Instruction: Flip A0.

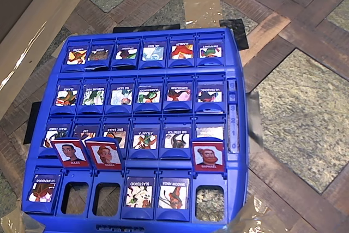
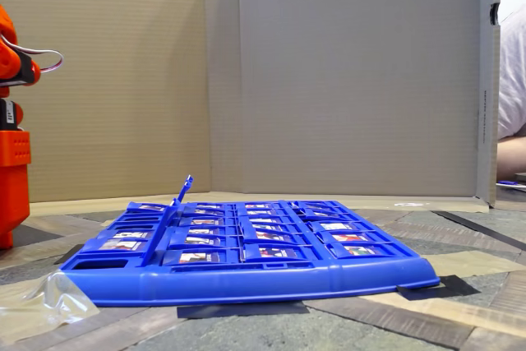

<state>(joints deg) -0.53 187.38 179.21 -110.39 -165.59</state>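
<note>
Three tiles [image 1: 70,152] raised in the blue board's [image 2: 246,285] row closest to the orange arm [image 2: 12,162]; the rest flat. A0 unmarked, probably the flat corner tile [image 1: 43,187] in that row, rightward of the arm in the fixed view. Impossible to tell the gripper's spread.

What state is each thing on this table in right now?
Blue game board: lying flat, taped down at its corners.
Jules tile: flipped up.
Emma tile: flipped up.
Raphael tile: flipped up.
Remaining tiles: lying flat.
Orange arm: at the fixed view's left edge, clear of the board.
</note>
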